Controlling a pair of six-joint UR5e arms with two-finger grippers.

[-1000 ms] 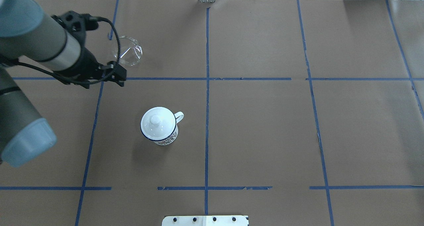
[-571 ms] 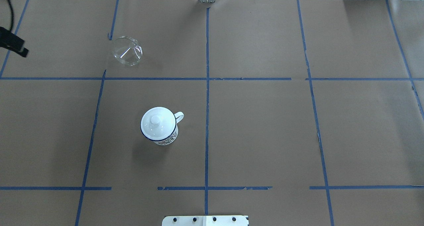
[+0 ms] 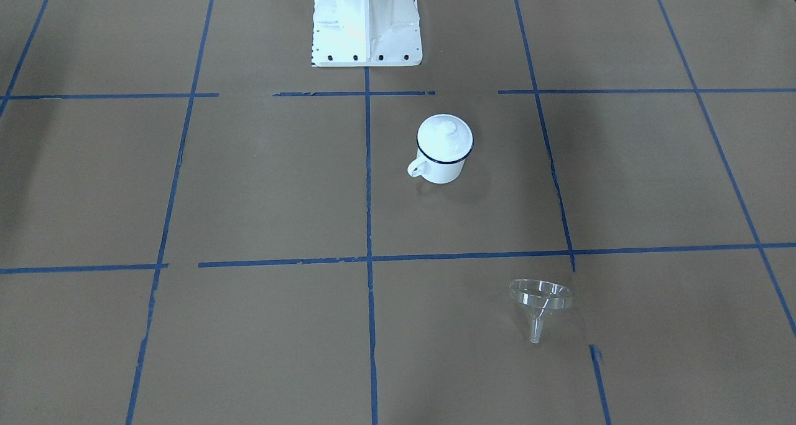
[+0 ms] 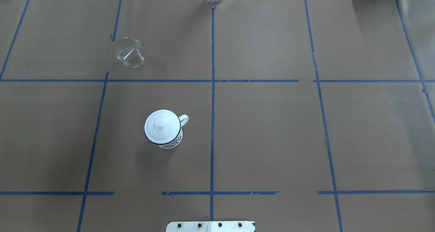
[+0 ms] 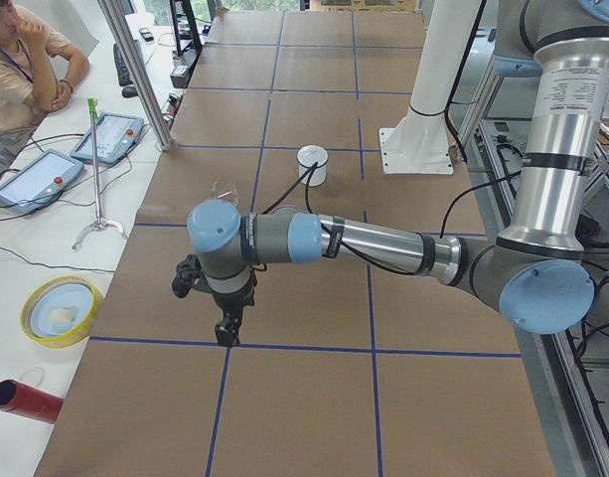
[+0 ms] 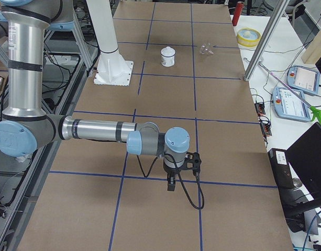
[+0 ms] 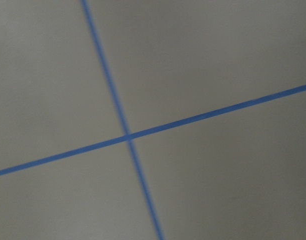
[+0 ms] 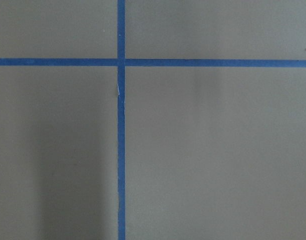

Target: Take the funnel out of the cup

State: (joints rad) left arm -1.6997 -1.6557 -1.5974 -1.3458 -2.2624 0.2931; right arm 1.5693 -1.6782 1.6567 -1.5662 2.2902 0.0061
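Note:
The clear funnel [image 4: 130, 52] lies tilted on the brown paper at the far left, apart from the cup; it also shows in the front-facing view [image 3: 540, 300]. The white cup [image 4: 171, 143] with a dark blue rim stands nearer the middle [image 3: 443, 168], with a white knobbed lid [image 4: 159, 124] on it. My left gripper [image 5: 225, 333] shows only in the exterior left view, low over the table's left end; I cannot tell whether it is open. My right gripper [image 6: 172, 184] shows only in the exterior right view, over the right end; I cannot tell its state either.
The white robot base [image 3: 367, 20] stands at the near edge. A yellow bowl [image 5: 61, 310] and a red cylinder [image 5: 26, 399] lie off the paper beyond the far edge, at the left. An operator [image 5: 26, 60] sits by teach pendants [image 5: 110, 137].
My left arm has pulled away from beside the funnel, out of the overhead view to the left. The funnel and cup stay where they were.

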